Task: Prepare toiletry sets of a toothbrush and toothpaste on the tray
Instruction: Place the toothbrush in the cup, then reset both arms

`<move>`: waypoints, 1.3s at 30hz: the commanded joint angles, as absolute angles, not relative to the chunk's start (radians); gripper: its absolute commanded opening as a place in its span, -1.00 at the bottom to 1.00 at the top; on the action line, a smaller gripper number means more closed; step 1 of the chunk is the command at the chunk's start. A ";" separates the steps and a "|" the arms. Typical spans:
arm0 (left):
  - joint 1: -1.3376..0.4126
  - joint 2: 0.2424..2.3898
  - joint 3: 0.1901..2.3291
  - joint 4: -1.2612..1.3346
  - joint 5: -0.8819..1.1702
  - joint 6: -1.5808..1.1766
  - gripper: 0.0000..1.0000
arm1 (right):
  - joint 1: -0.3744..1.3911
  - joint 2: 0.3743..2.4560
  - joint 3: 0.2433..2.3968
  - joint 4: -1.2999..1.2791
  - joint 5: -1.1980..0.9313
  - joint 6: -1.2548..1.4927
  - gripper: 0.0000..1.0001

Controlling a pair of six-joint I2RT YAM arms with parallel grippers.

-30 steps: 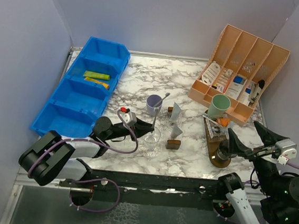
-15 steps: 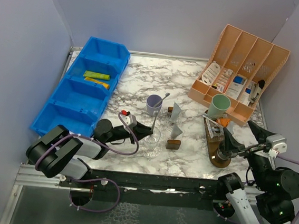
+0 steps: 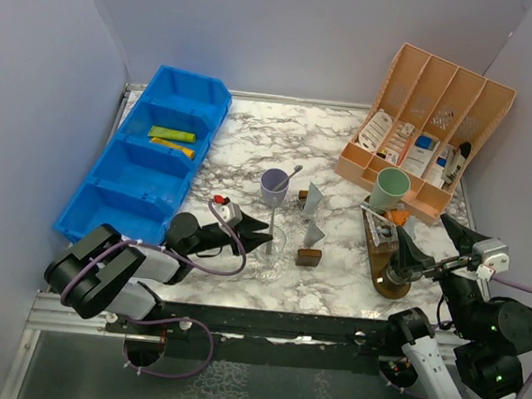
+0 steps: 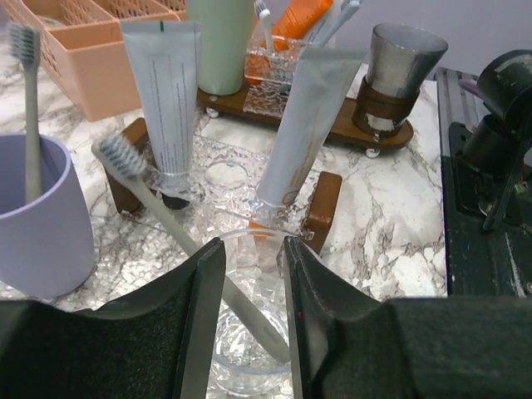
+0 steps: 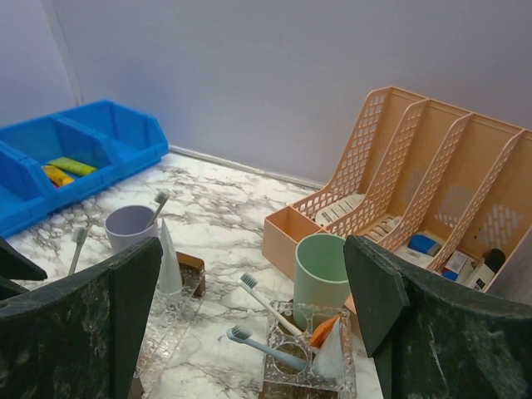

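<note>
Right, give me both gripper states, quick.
Left gripper: narrow gap at the clear cup; grip cannot be told.
Right gripper: open, holding nothing.

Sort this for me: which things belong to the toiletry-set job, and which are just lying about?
Job: lilac cup, clear cup, mint green cup, smoky dark cup, toothbrushes, tubes, wooden tray.
Lying about: blue bin with spare tubes, peach organiser holding small boxes.

Left of the black left claw (image 4: pixel 249 249) stands a lilac cup (image 4: pixel 37 220); ahead are a mint green cup (image 4: pixel 220 41) and a smoky cup (image 4: pixel 403 62), seemingly dark grey. The counter (image 4: pixel 391 216) is white with grey veins.
</note>
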State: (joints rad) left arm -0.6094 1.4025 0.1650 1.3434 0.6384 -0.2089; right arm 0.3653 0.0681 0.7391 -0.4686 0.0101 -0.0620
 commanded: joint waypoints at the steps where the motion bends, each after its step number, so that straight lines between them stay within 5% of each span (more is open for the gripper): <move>1: -0.613 1.311 0.141 1.343 0.583 -0.222 -0.24 | 0.369 0.054 0.733 -0.447 0.009 -0.071 0.85; 7: -0.614 1.121 0.140 1.206 0.471 -0.272 -0.17 | 0.368 0.051 0.743 -0.470 0.002 -0.067 0.85; 20: -0.609 0.738 0.376 0.594 -0.006 -0.363 0.45 | 0.368 0.060 0.771 -0.451 0.013 -0.065 0.89; 29: -0.609 0.822 0.813 0.134 -0.173 -0.231 0.58 | 0.368 0.122 0.804 -0.256 0.142 0.002 1.00; 39: -0.607 0.864 1.166 -0.196 -0.311 -0.105 0.73 | 0.373 0.472 1.084 -0.433 0.457 0.142 1.00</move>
State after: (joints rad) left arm -0.6102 0.9020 1.1046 -0.0422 -0.2317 -0.1761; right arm 0.3656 0.3851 1.0115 -0.3676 0.2745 0.0612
